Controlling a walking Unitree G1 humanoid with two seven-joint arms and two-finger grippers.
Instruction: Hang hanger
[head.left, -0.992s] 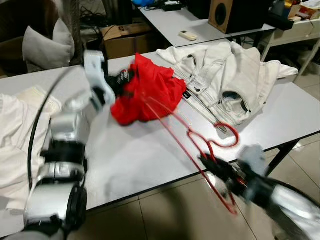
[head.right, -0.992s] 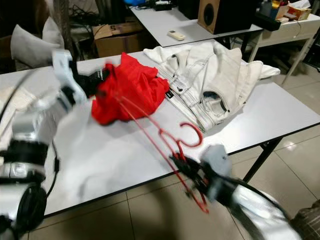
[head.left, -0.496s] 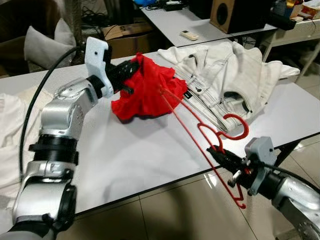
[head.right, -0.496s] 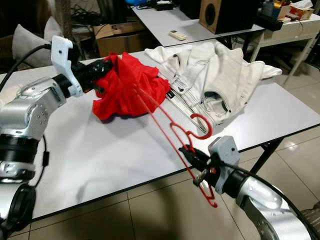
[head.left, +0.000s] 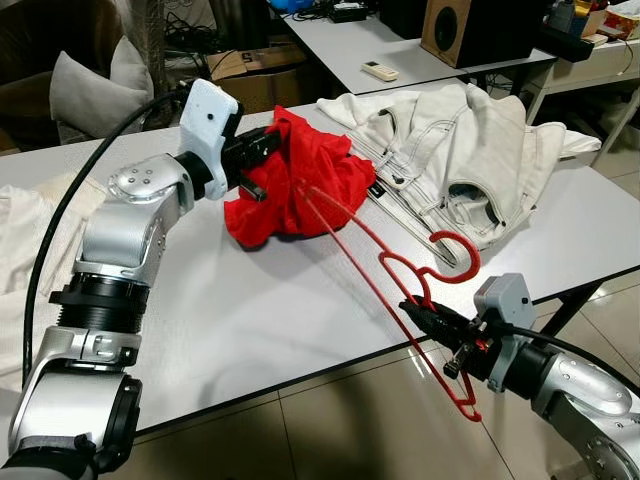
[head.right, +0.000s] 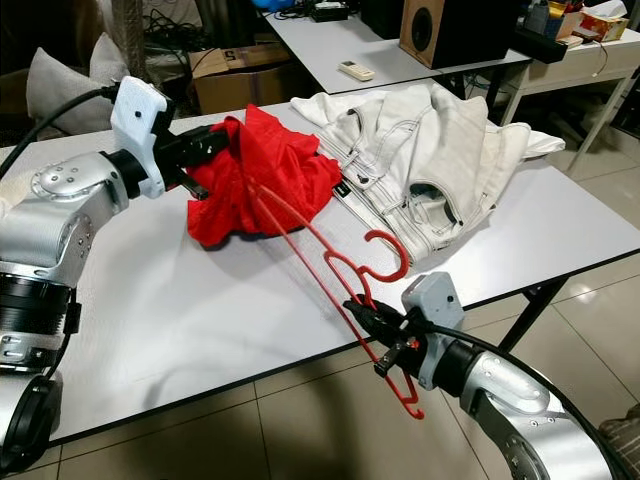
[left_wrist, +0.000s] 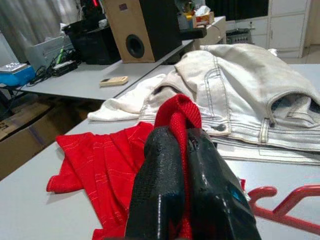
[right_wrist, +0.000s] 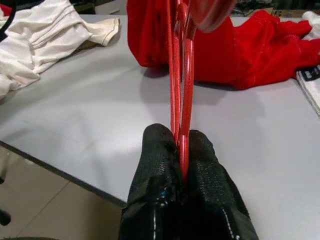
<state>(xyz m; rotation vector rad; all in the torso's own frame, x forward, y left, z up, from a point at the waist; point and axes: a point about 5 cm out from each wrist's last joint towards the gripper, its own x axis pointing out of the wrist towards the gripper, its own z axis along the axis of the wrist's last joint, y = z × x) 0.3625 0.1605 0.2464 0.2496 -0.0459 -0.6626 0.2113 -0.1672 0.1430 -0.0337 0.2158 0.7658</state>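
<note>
step in hand: threading red hanger (head.left: 400, 290) into red shirt (head.left: 300, 180) over the table (head.left: 250, 310). left gripper (left_wrist: 181, 142) pinches shirt fabric, right gripper (right_wrist: 180, 150) clamps hanger's bar. next, prob. ease far arm deeper w/o snagging.

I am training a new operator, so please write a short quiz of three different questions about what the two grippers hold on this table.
1. True or false: the right gripper is shut on the hanger.
2. What does the left gripper pinch? A) white jeans B) red shirt C) remote
3. Fill in: the hanger's far end goes into the red ____.

Key
1. True; the right wrist view shows both fingers clamped on the red bars.
2. B; a fold of the red shirt sits between the fingers, and the white jeans lie apart, untouched.
3. shirt
</note>
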